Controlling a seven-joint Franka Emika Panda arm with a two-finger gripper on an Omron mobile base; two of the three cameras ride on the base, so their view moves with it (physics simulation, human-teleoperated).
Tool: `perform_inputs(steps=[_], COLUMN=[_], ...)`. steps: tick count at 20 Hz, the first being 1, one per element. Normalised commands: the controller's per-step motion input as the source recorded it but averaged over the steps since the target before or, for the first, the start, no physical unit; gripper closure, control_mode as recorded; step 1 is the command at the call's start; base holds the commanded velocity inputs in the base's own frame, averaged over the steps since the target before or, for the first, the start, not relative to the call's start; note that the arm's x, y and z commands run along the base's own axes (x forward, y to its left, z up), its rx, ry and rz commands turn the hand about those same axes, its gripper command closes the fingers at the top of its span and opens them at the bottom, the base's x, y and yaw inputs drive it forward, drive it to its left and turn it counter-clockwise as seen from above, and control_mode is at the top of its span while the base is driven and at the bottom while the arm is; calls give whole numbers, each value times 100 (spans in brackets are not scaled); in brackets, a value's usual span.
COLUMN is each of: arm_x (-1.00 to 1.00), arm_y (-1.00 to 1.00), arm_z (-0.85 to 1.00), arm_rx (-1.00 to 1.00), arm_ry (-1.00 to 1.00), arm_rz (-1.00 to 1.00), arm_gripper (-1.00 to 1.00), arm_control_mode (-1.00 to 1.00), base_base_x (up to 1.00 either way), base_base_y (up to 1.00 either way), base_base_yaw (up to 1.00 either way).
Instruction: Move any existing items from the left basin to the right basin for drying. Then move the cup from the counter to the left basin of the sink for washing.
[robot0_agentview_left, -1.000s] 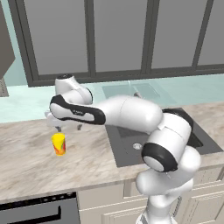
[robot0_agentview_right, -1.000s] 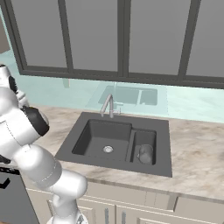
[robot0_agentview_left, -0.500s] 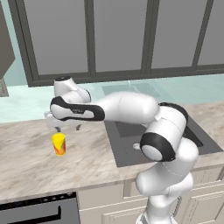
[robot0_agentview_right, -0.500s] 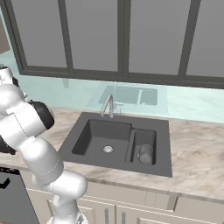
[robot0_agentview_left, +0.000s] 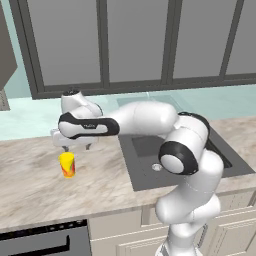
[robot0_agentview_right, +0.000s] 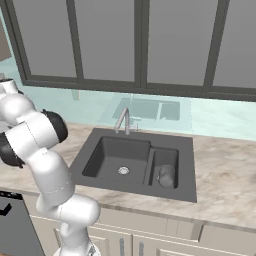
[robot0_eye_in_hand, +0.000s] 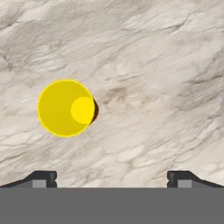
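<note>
The yellow cup (robot0_agentview_left: 67, 165) with red-orange patches stands upright on the beige marble counter (robot0_agentview_left: 30, 190), left of the sink (robot0_agentview_left: 142, 150). My gripper (robot0_agentview_left: 76, 147) hangs open just above it, slightly to its right. From the hand, the cup (robot0_eye_in_hand: 65, 108) is seen from above, left of centre, ahead of my gripper (robot0_eye_in_hand: 111, 179), and nothing is between the fingertips (robot0_eye_in_hand: 42, 178). A small dark grey cylinder (robot0_agentview_right: 166, 175) sits in the narrower right basin (robot0_agentview_right: 169, 156). In the wider left basin (robot0_agentview_right: 107, 160) I see just the silver drain (robot0_agentview_right: 123, 170).
A curved silver faucet (robot0_agentview_right: 122, 120) rises behind the sink. My arm's elbow (robot0_agentview_left: 175, 155) hangs over the sink's front. A dark appliance front with a black handle (robot0_agentview_left: 45, 244) sits under the counter at lower left. Wall cabinets line the back wall.
The hand has stayed over the cup while the elbow swung a little leftward, toward the sink's front. The cup and the cylinder have not moved.
</note>
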Motion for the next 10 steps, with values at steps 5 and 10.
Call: perform_inputs(steps=[5, 10], arm_x=[15, 13], arm_y=[9, 11], arm_z=[-15, -10], arm_rx=[0, 0], arm_ry=[0, 0], arm_rz=[0, 0], arm_gripper=[-100, -100], arm_control_mode=[-100, -100], base_base_x=[0, 0], base_base_y=[0, 0], base_base_yaw=[0, 0])
